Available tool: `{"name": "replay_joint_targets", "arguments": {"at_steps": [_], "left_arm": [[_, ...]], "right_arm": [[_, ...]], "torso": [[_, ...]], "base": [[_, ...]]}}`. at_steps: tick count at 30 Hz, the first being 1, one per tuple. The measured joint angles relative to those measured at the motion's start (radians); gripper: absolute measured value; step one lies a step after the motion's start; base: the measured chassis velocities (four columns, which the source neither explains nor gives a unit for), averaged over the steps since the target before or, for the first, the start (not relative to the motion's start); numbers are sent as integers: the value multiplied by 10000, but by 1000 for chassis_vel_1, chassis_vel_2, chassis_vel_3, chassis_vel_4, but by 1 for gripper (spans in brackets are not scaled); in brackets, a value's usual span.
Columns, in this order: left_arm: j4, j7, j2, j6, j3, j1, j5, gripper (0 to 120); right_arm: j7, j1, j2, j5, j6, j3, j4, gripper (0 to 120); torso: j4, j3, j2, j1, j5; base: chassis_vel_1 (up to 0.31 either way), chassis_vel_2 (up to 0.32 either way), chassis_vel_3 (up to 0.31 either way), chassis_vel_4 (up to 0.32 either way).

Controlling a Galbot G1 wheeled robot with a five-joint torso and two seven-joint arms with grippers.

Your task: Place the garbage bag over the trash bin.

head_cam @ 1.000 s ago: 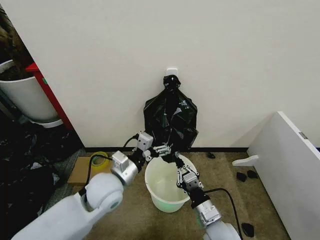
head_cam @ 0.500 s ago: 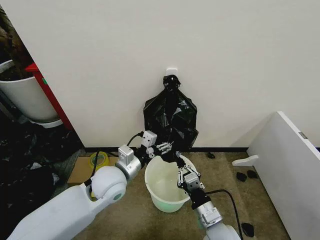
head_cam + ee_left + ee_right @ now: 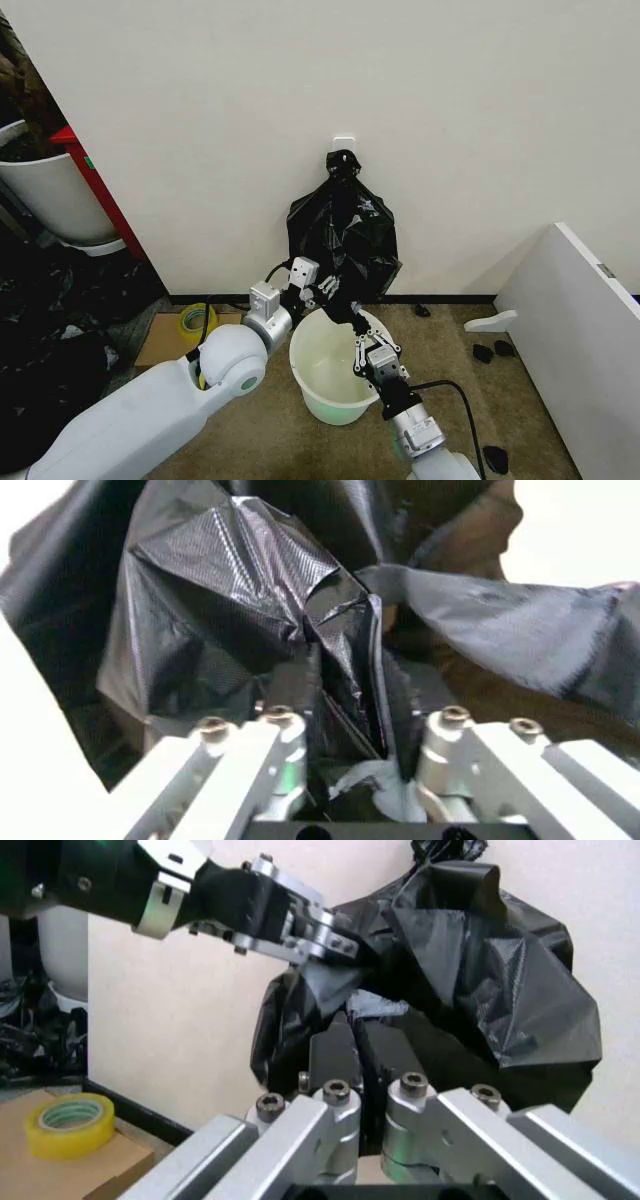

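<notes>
A bunch of black bags [image 3: 345, 230] hangs by its knot from a wall hook. One fold of glossy black film, the garbage bag [image 3: 343, 303], is drawn down out of the bunch over the trash bin [image 3: 325, 375], a round white bucket with a greenish base on the floor. My left gripper [image 3: 328, 288] is at the bunch's lower edge, closing on wrinkled film [image 3: 340, 630]. My right gripper [image 3: 357, 330] is over the bin's far rim, fingers [image 3: 335, 1054] pressed together on the strand's lower end. The left gripper [image 3: 335, 941] sits just above it.
A yellow tape roll [image 3: 198, 320] lies on a cardboard box left of the bin. A large white tub [image 3: 50, 195] and a red panel stand far left. A white board [image 3: 580, 320] leans at right, with small black scraps [image 3: 492, 352] on the floor.
My left arm has swung right and toward the wall, carrying its gripper into the bottom of the hanging bags. The right gripper and the bin have stayed put.
</notes>
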Motion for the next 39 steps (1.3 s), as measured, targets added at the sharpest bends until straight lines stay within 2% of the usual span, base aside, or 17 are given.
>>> {"name": "replay_joint_targets", "arguments": {"at_steps": [1,4,6,15,19,21,23,24,27,28,30,32,37,38,39], "left_arm": [[0,0,0,0,0,0,0,18],[2,-68,-25,-29,-166,133,-3,4],[13,-104,-44,-59,-285,229,-3,0],[-8,-121,-198,-573,-1026,818,67,0],[-170,-97,-348,-838,-1462,1150,81,0],[-182,-97,-361,-860,-1514,1190,88,0],[-210,-86,-398,-905,-1650,1330,128,0],[-210,-86,-398,-905,-1650,1330,128,0],[-248,-66,-436,-932,-1748,1481,201,0],[-250,-64,-445,-938,-1764,1520,238,0],[-250,-64,-450,-945,-1772,1535,260,0],[-251,-62,-474,-965,-1784,1553,306,0],[-283,-51,-507,-965,-1745,1548,319,0],[-283,-46,-531,-966,-1737,1556,339,0],[-236,-39,-596,-964,-1676,1561,395,0]], "right_arm": [[0,0,0,0,0,0,0,0],[15,21,-22,43,0,13,-17,0],[30,27,-29,89,-2,10,-22,0],[105,-179,-160,540,-330,11,253,3],[214,-761,-653,3043,-1746,-160,1425,23],[243,-829,-738,3385,-1975,-138,1658,26],[300,-986,-986,4211,-2769,108,2333,38],[300,-986,-986,4211,-2769,108,2333,38],[311,-974,-1230,4679,-3592,506,2878,51],[350,-920,-1363,4704,-4140,751,3082,56],[389,-887,-1440,4709,-4440,883,3175,57],[616,-654,-1775,4911,-5230,1350,3365,71],[700,-127,-1984,5237,-5254,1392,3323,83],[679,97,-2032,5292,-5196,1301,3233,88],[379,717,-2161,5262,-4995,981,2851,97]], "torso": [[0,0,0,0,0],[0,0,0,0,0],[1,0,0,0,1],[1,0,0,0,0],[1,-2,0,-1,1],[0,-2,0,0,1],[0,-2,0,0,0],[0,-2,0,0,0],[0,-2,0,-1,1],[0,-2,0,0,2],[1,-1,0,0,1],[-1,-1,0,0,1],[-1,0,0,-1,1],[1,0,0,-1,1],[1,0,0,0,2]], "base": [[0,0,0,0],[0,0,0,0],[0,0,0,0],[0,0,0,0],[0,0,0,0],[0,0,0,0],[0,0,0,0],[0,0,0,0],[0,0,0,0],[0,0,0,0],[0,0,0,0],[0,0,0,0],[0,0,0,0],[0,0,0,0],[0,0,0,0]]}}
